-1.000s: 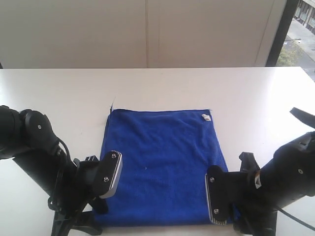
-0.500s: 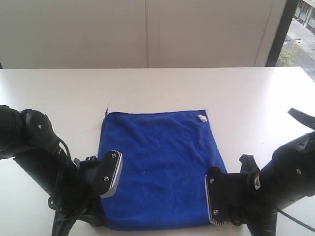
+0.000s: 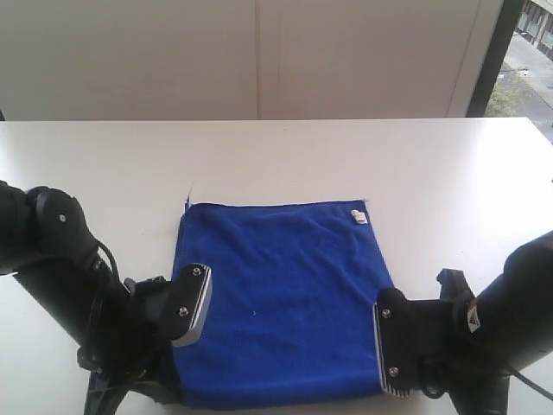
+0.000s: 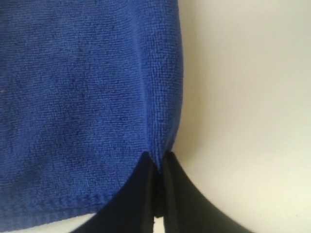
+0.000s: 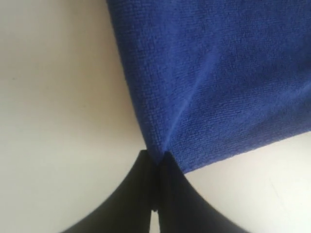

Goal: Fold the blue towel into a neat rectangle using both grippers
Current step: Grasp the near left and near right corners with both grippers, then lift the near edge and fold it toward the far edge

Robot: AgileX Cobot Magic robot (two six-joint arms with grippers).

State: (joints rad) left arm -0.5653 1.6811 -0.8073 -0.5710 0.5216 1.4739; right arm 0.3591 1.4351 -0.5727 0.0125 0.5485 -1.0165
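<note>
Now left pincer (image 4: 156, 162) and right pincer (image 5: 154, 158) each clench a corner of the towel (image 3: 281, 294); best lift evenly toward the far edge of the bench (image 3: 276, 156).

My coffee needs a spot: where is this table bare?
Bare table runs beyond the blue towel towards the wall, and beside its far half. The near edge is crowded: left gripper and right gripper each pinch a towel corner there.
</note>
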